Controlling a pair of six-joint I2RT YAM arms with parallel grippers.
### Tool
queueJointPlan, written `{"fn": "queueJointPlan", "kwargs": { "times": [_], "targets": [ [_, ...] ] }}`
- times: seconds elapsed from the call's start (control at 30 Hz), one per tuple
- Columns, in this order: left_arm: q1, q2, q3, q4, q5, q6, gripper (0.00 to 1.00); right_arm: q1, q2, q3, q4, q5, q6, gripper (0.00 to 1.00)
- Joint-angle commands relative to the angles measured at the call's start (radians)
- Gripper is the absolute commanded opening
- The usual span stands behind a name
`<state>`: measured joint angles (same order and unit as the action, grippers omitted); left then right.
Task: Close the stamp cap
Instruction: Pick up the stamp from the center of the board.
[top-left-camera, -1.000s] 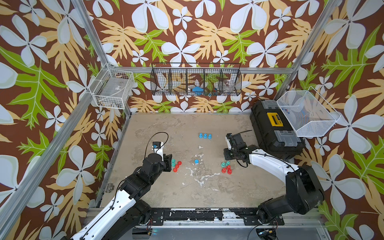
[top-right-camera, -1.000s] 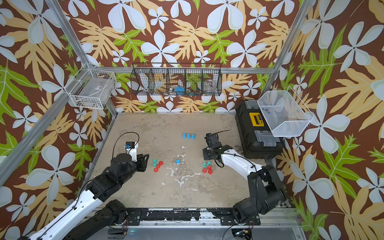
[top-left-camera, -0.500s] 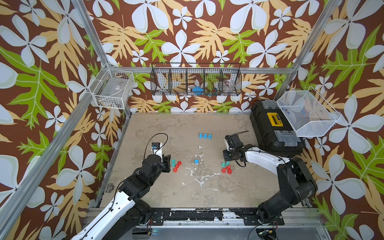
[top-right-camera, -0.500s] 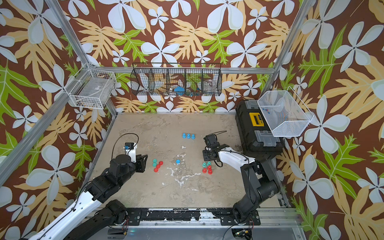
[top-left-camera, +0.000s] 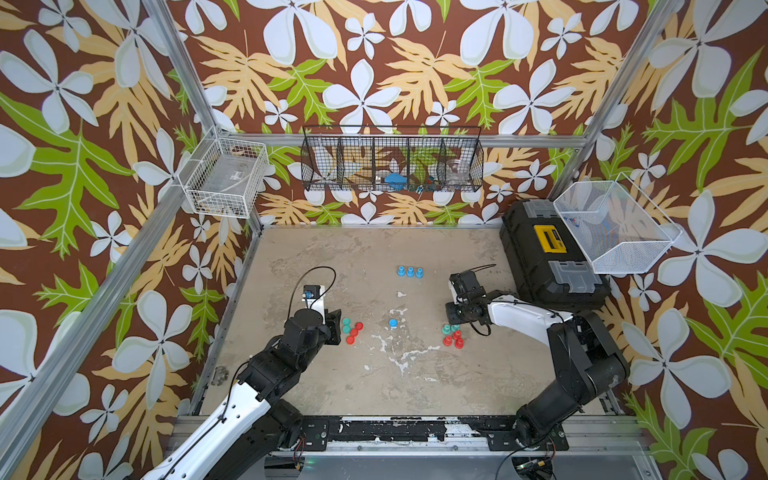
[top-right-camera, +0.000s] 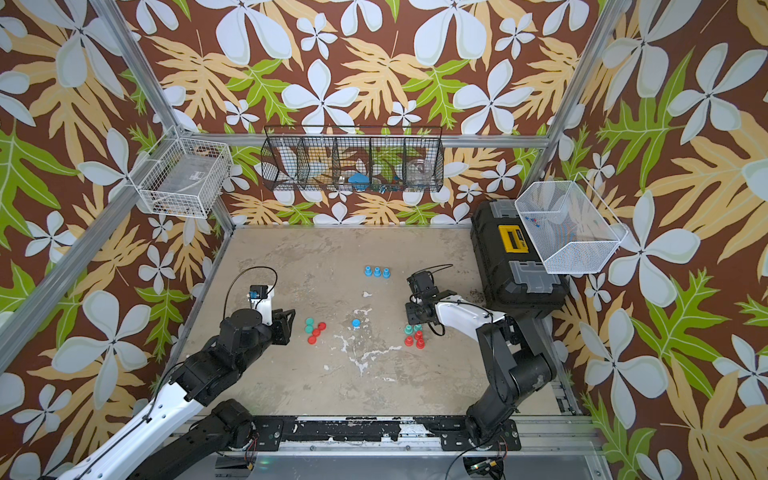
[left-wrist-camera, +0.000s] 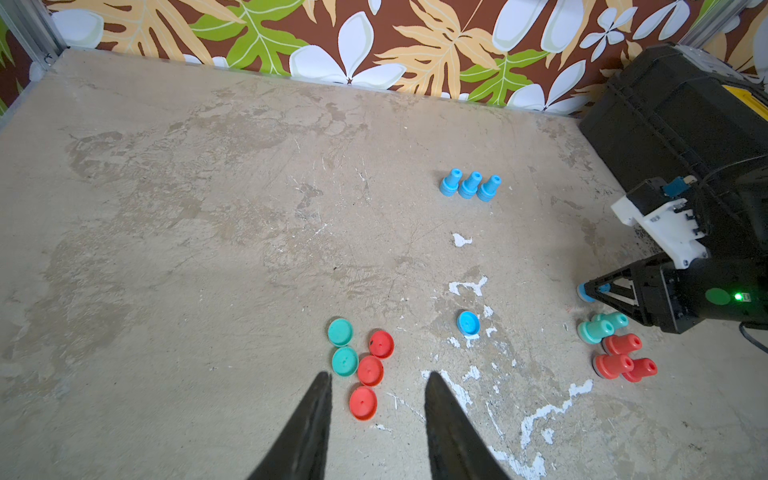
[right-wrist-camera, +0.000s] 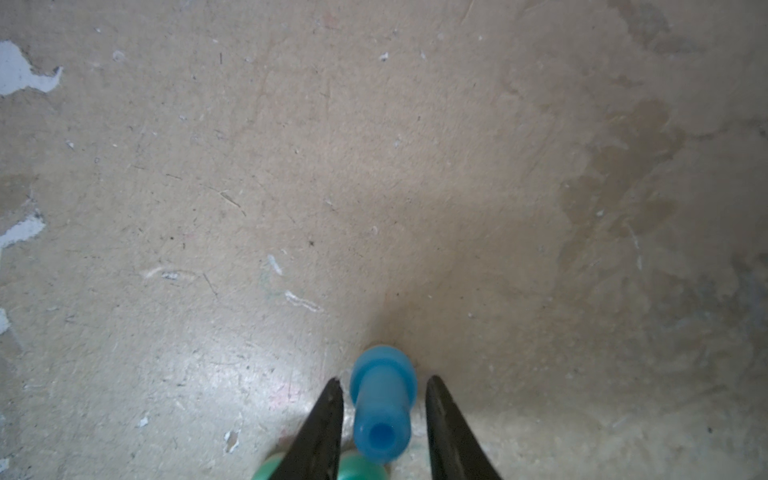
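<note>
A blue stamp (right-wrist-camera: 382, 407) stands upright on the table between the fingers of my right gripper (right-wrist-camera: 383, 379). The jaws are open, with a narrow gap on each side of the stamp. In a top view the right gripper (top-left-camera: 452, 321) sits low, just behind a cluster of teal and red stamps (top-left-camera: 453, 336). A lone blue cap (top-left-camera: 392, 322) lies flat mid-table, also seen as the blue cap (left-wrist-camera: 468, 323). My left gripper (left-wrist-camera: 379, 375) is open and empty, hovering by a cluster of teal and red caps (left-wrist-camera: 361, 365).
Three blue stamps (top-left-camera: 410, 272) stand in a row further back. A black toolbox (top-left-camera: 548, 266) lies along the right edge under a white mesh basket (top-left-camera: 615, 224). A black wire shelf (top-left-camera: 392, 166) and a white wire basket (top-left-camera: 226, 183) hang on the walls.
My right arm has lowered its gripper onto the blue stamp beside the stamp cluster, and its jaws have narrowed around it. The left arm has stayed still.
</note>
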<state>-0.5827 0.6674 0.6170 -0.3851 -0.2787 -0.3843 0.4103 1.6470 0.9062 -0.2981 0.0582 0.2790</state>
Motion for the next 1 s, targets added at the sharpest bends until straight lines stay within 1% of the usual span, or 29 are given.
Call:
{"fn": "queueJointPlan", "kwargs": {
  "times": [0.0, 0.3, 0.57, 0.73, 0.97],
  "targets": [
    [0.003, 0.001, 0.000, 0.009, 0.007, 0.007, 0.40, -0.001, 0.005, 0.006, 0.013, 0.001, -0.009, 0.33],
    [0.002, 0.003, 0.000, 0.007, 0.009, 0.006, 0.40, -0.001, -0.006, 0.015, 0.001, -0.001, -0.010, 0.20],
    [0.002, 0.002, 0.000, 0.007, 0.013, 0.005, 0.40, 0.012, -0.058, 0.058, -0.038, -0.012, -0.007, 0.17],
    [0.002, 0.003, 0.000, 0.008, 0.013, 0.004, 0.40, 0.084, -0.072, 0.119, -0.077, 0.010, -0.002, 0.17],
    [0.002, 0.004, 0.000, 0.006, 0.013, 0.004, 0.40, 0.232, -0.011, 0.225, -0.109, 0.042, 0.021, 0.16]
  ]
}}
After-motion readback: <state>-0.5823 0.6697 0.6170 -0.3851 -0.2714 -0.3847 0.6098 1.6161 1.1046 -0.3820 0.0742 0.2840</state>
